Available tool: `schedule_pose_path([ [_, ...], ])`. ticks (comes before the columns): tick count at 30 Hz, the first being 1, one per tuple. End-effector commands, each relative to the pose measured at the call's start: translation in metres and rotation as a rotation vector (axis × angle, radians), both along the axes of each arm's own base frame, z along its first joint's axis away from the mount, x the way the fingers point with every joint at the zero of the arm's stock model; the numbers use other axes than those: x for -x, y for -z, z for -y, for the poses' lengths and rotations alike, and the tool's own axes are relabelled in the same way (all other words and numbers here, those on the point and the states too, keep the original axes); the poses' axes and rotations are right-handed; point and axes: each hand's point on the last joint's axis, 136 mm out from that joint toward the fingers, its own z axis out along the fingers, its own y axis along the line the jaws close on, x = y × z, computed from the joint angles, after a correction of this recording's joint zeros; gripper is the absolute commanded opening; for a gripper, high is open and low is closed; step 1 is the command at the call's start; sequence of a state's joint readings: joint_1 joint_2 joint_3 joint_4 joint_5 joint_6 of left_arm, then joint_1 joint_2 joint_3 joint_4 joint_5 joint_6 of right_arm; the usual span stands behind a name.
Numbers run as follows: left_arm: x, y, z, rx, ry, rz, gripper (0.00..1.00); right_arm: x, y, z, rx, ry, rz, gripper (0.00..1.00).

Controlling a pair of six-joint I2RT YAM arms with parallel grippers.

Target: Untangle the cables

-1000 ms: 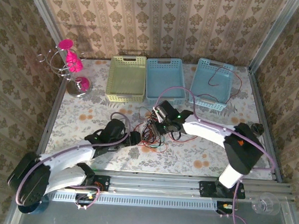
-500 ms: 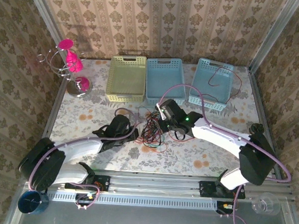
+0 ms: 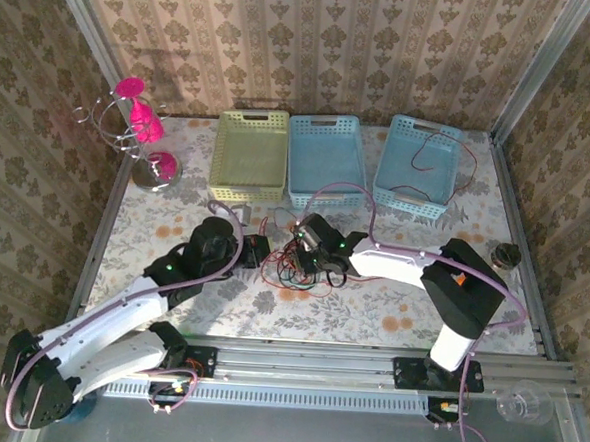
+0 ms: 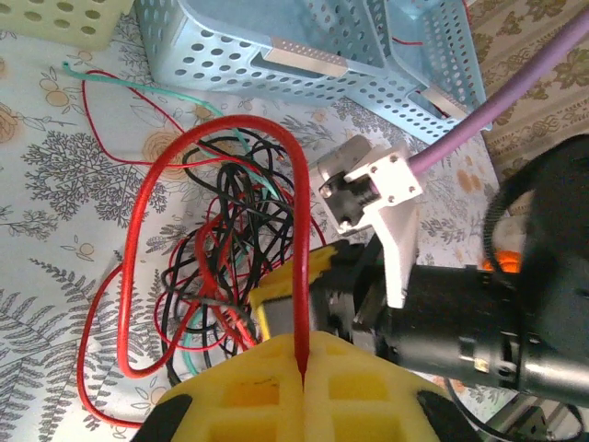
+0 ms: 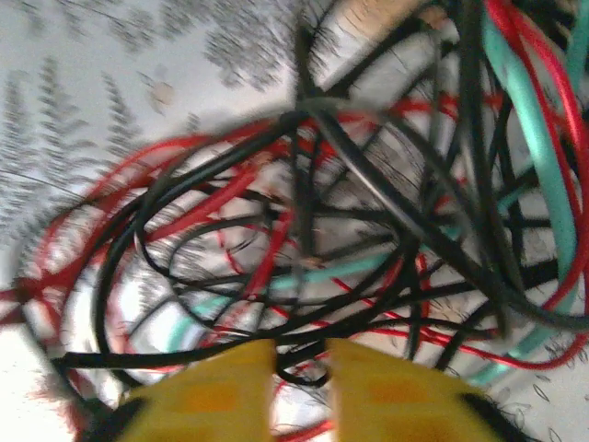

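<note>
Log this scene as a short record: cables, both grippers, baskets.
cables: red, black and teal strands, tangled on the table between the two grippers
left gripper: shut on a red loop of the cables
right gripper: closing, a black strand of the cables caught at its tips
yellow-green basket: far left of the row
middle blue basket: beside it
right blue basket: holds a separate red wire

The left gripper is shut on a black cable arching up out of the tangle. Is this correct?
Not quite: the cable is red, not black. The left wrist view shows the left gripper shut on a red cable arching up out of the tangle.
</note>
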State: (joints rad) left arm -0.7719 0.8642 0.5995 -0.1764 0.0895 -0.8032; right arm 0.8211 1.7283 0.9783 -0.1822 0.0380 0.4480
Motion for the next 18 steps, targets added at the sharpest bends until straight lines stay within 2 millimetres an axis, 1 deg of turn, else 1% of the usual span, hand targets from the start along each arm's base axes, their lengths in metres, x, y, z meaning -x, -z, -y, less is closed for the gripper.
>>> schedule_pose_path([
  [1,0.011,-0.014,-0.011,-0.048,0.02,0.022,0.0,-0.016,-0.018,0.018,-0.044,0.12,0.071,0.0],
  [3,0.014,-0.032,-0.02,-0.038,0.01,0.063,0.0,-0.02,-0.027,0.036,-0.044,0.165,0.102,0.0],
  [5,0.015,-0.052,-0.027,-0.013,0.0,0.109,0.0,-0.022,-0.026,0.052,-0.049,0.196,0.092,0.0],
  [8,0.017,-0.086,-0.035,0.003,0.009,0.167,0.0,-0.019,-0.019,0.066,-0.039,0.215,0.072,0.0],
  [10,0.018,-0.108,-0.038,0.007,0.019,0.202,0.0,-0.017,-0.016,0.07,-0.034,0.222,0.071,0.0],
  [13,0.02,-0.143,-0.034,0.057,0.048,0.25,0.0,-0.014,-0.003,0.076,-0.013,0.235,0.047,0.0],
  [15,0.02,-0.17,-0.025,0.128,0.083,0.275,0.0,-0.014,0.002,0.08,0.002,0.24,0.046,0.0],
  [18,0.021,-0.205,-0.015,0.166,0.133,0.315,0.0,-0.014,-0.001,0.084,-0.007,0.246,0.058,0.0],
])
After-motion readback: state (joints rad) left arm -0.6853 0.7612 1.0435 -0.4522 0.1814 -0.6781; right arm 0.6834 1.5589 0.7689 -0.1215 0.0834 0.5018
